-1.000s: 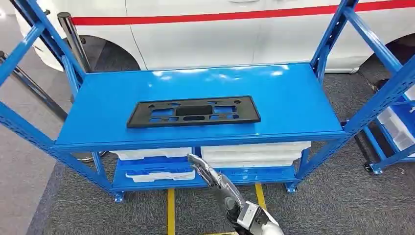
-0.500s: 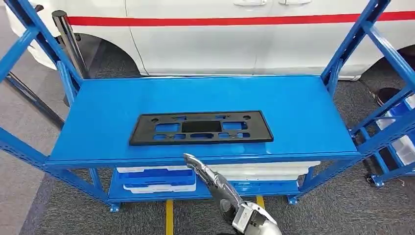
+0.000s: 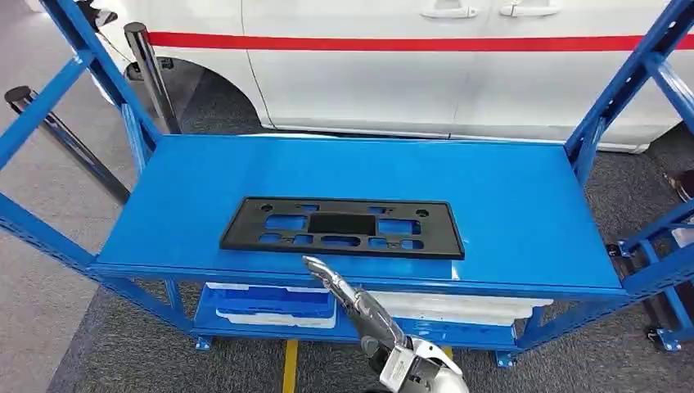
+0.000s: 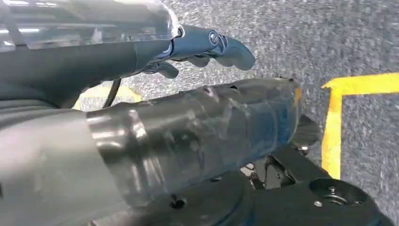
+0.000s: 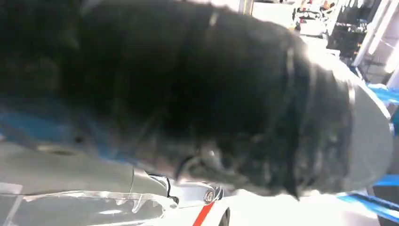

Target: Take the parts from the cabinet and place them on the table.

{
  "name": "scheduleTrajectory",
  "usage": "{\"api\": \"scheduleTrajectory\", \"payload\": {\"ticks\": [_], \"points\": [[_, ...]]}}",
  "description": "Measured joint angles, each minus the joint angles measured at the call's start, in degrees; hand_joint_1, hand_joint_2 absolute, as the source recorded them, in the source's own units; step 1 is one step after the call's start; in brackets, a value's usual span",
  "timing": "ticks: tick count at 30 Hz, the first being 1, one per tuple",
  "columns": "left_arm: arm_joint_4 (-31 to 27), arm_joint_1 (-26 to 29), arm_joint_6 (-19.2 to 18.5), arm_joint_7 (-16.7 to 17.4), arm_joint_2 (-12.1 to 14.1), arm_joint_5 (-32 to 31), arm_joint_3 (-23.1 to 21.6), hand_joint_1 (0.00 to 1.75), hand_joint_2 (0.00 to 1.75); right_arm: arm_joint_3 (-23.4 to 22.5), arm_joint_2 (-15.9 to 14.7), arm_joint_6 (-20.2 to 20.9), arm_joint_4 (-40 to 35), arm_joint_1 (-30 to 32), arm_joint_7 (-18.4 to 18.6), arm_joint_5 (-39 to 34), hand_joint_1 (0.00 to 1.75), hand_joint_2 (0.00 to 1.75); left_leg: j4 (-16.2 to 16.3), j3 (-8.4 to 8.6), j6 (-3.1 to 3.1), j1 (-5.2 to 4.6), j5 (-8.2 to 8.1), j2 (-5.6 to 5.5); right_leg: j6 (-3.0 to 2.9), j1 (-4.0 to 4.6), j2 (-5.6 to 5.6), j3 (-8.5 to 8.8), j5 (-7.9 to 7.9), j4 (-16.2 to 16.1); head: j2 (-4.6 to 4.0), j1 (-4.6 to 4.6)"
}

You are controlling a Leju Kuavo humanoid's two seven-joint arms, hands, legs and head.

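Black plastic part lies flat on the blue rack shelf, right hand just below its front edge, fingers extended together, holding nothing.

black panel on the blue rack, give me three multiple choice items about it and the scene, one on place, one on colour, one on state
1. Where does the black panel lie?
A. on the rack's top shelf
B. on the lower shelf
C. on the floor

2. What colour is the stripe on the white vehicle behind the rack?
A. green
B. red
C. black

3. What state is the panel in?
A. gripped by a hand
B. leaning upright on a post
C. lying flat, untouched

Answers:
1 A, the head view shows it on the top blue surface, near the front edge.
2 B, a red band runs along the white body.
3 C, it lies flat, and the right hand is in front of the shelf edge, short of it.
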Motion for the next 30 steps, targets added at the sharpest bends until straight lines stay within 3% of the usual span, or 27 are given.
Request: {"api": "scheduleTrajectory", "payload": {"ticks": [1, 2, 3, 6, 7, 8, 9, 10, 12, 13, 14, 17, 18, 20, 22, 23, 24, 27, 28, 29, 30], "points": [[0.00, 0.00, -0.04, -0.02, 0.00, -0.04, 0.00, 0.00, 0.00, 0.00, 0.00, -0.07, -0.09, -0.02, 0.02, -0.02, 0.00, 0.00, -5.14, 2.38, 0.20, 0.00, 2.77, 0.10, 0.27, 0.00, -0.01, 0.32, -0.27, 0.12, 0.00, -0.02], [0.00, 0.00, -0.07, -0.20, 0.00, -0.09, 0.00, 0.00, 0.00, 0.00, 0.02, -0.07, -0.20, -0.07, 0.26, -0.46, 0.00, 0.00, -9.52, 4.28, 0.53, -0.02, 4.16, 0.36, 0.51, 0.00, -0.24, 0.50, -0.53, 0.22, 0.00, 0.02], [0.00, -0.10, -0.11, -0.31, 0.00, -0.13, 0.02, 0.00, 0.00, 0.00, 0.02, -0.07, -0.26, -0.14, 0.46, -0.92, 0.00, 0.00, -10.24, 5.13, 0.73, -0.43, 3.31, 0.54, 0.83, 0.44, -0.45, 0.35, -0.74, 0.40, 0.00, 0.02], [0.00, -0.05, -0.13, -0.52, 0.00, -0.13, 0.04, 0.00, 0.00, 0.00, 0.02, -0.04, -0.31, -0.22, 0.92, -1.55, 0.00, 0.00, -10.56, 4.76, 1.46, -0.59, 3.28, 0.40, 1.37, 0.39, -0.60, 0.33, -0.55, 0.23, 0.00, 0.04], [0.00, -0.05, -0.13, -0.54, -0.02, -0.13, 0.04, 0.00, 0.00, 0.00, 0.07, -0.02, -0.39, -0.25, 0.98, -1.60, 0.00, 0.00, -11.19, 5.01, 1.86, -0.13, 3.53, 0.39, 1.78, 0.69, -0.60, 0.51, -0.65, 0.22, 0.00, 0.04], [0.00, 0.01, -0.13, -0.57, -0.09, -0.13, 0.04, 0.00, 0.00, 0.00, 0.02, -0.02, -0.50, -0.25, 1.12, -1.60, 0.00, 1.75, -11.63, 5.48, 2.20, 0.09, 3.78, 0.42, 2.10, 0.38, 0.09, 0.33, -1.50, 1.09, 0.00, 0.04], [0.00, -0.06, -0.15, -0.68, -0.09, -0.13, 0.04, 0.00, 0.00, 0.00, 0.02, -0.02, -0.59, -0.37, 1.27, -1.64, 0.00, 1.75, -11.77, 5.53, 2.56, 0.16, 3.82, 0.44, 2.26, 0.37, 0.79, -0.54, -2.77, 2.86, 0.00, 0.17], [0.00, -0.26, -0.20, -0.81, -0.09, -0.11, 0.07, 0.00, 0.00, 0.00, 0.02, -0.04, -0.59, -0.44, 1.73, -1.77, 0.00, 1.75, -11.76, 5.40, 2.80, 0.15, 3.83, 0.44, 2.39, 0.27, 1.39, -2.84, -5.34, 7.48, 0.00, 0.20], [0.00, -0.33, -0.26, -0.96, -0.11, -0.11, 0.09, 0.00, 0.00, 0.00, -0.11, -0.15, -0.41, -0.42, 2.27, -1.77, 0.00, 1.75, -11.70, 5.32, 3.01, 0.11, 3.77, 0.28, 2.68, 0.20, 1.64, -7.17, -8.68, 15.98, 0.00, 0.20], [0.00, -0.33, -0.28, -1.01, -0.11, -0.11, 0.09, 0.00, 0.00, 0.00, -0.15, -0.22, -0.35, -0.43, 2.47, -1.70, 0.00, 1.75, -11.64, 5.33, 3.01, 0.11, 3.76, 0.16, 2.75, 0.12, 1.67, -8.37, -8.61, 18.01, 0.00, 0.17], [0.00, -0.33, -0.28, -1.05, -0.11, -0.09, 0.11, 0.00, 0.00, 0.00, -0.20, -0.22, -0.28, -0.49, 2.58, -1.53, 0.00, 1.75, -11.58, 5.41, 2.95, 0.11, 3.70, 0.03, 2.79, -0.03, 1.67, -8.14, -7.05, 17.02, 0.00, 0.22], [0.00, -0.35, -0.31, -1.16, -0.35, 0.13, 0.11, 0.00, 0.00, 0.00, -0.28, -0.32, -0.26, -1.26, 3.28, -1.12, 0.00, 1.75, -11.08, 5.58, 2.51, 0.15, 3.36, -0.35, 2.48, -0.28, 1.81, -2.37, 0.40, 4.36, 0.00, 0.20], [0.00, -0.39, -0.31, -1.25, -0.39, 0.28, 0.15, 0.00, 0.00, 0.00, -0.35, -0.79, -0.20, -1.79, 3.67, -0.68, 0.00, 1.75, -10.68, 5.33, 2.13, -0.19, 3.12, -0.46, 2.28, -0.04, 2.15, -1.07, -0.09, 1.39, 0.00, 0.20], [0.00, -0.52, -0.31, -1.33, -0.39, 0.33, 0.22, 0.00, 0.00, 0.02, -0.46, -1.44, -0.20, -2.09, 3.98, 0.02, 0.00, 1.75, -10.61, 5.01, 1.46, -0.19, 3.24, -0.55, 2.04, 0.13, 2.13, -1.45, 0.08, 1.12, 0.00, 0.17], [0.00, -0.49, -0.31, -1.33, -0.42, 0.39, 0.26, 0.00, 0.00, 0.02, -0.50, -1.62, -0.20, -2.23, 4.13, 0.13, 0.00, 1.75, -10.94, 5.14, 0.85, -0.07, 3.39, -0.56, 1.36, 0.25, 2.12, -1.45, 0.24, 0.98, 0.00, 0.20], [0.00, -0.51, -0.31, -1.33, -0.42, 0.42, 0.31, 0.00, 0.00, 0.04, -0.50, -2.23, -0.22, -2.48, 4.31, 0.88, 0.00, 1.75, -10.39, 4.90, 0.50, 0.14, 2.82, -0.47, 0.76, -0.24, 1.94, -1.02, 0.63, 0.42, 0.00, 0.15], [0.00, -0.52, -0.31, -1.33, -0.42, 0.46, 0.41, 0.00, 0.00, 0.13, -0.50, -3.34, -0.22, -2.71, 4.54, 2.31, 0.00, 1.75, -8.68, 4.33, 0.33, 0.08, 1.46, -0.28, 0.47, -0.22, 1.92, -0.98, 0.65, 0.28, 0.00, 0.11], [0.00, -0.47, -0.31, -1.31, -0.44, 0.48, 0.61, 0.00, 0.00, 0.37, -0.52, -10.15, -0.13, -3.05, 6.19, 10.15, 0.00, 1.75, 4.38, -1.73, -0.18, 0.19, -4.84, -0.20, 0.09, 0.02, 1.52, -1.12, 0.64, 0.34, 0.00, 0.09], [0.00, -0.40, -0.35, -1.29, -0.46, 0.46, 0.66, 0.00, 0.00, 0.42, -0.52, -12.84, -0.04, -3.13, 6.79, 13.12, 0.00, 1.75, 6.80, -2.90, -0.24, 0.18, -5.22, -0.20, 0.08, 0.10, 1.46, -1.13, 0.63, 0.40, 0.00, 0.07], [0.00, -0.32, -0.37, -1.29, -0.48, 0.46, 0.72, 0.00, 0.00, 0.50, -0.52, -15.27, 0.07, -3.34, 7.37, 15.79, 0.00, 1.75, 6.49, -2.77, -0.20, 0.18, -4.26, -0.20, 0.05, 0.14, 1.46, -1.09, 0.61, 0.42, 0.00, 0.09], [0.00, -0.22, -0.44, -1.25, -0.46, 0.44, 0.92, 0.00, 0.00, 0.70, -0.55, -18.09, 0.18, -3.68, 8.09, 18.88, 0.00, 1.75, 3.54, -1.40, -0.06, 0.18, -2.13, -0.19, 0.02, 0.16, 1.48, -1.01, 0.58, 0.45, 0.00, 0.04]]}}
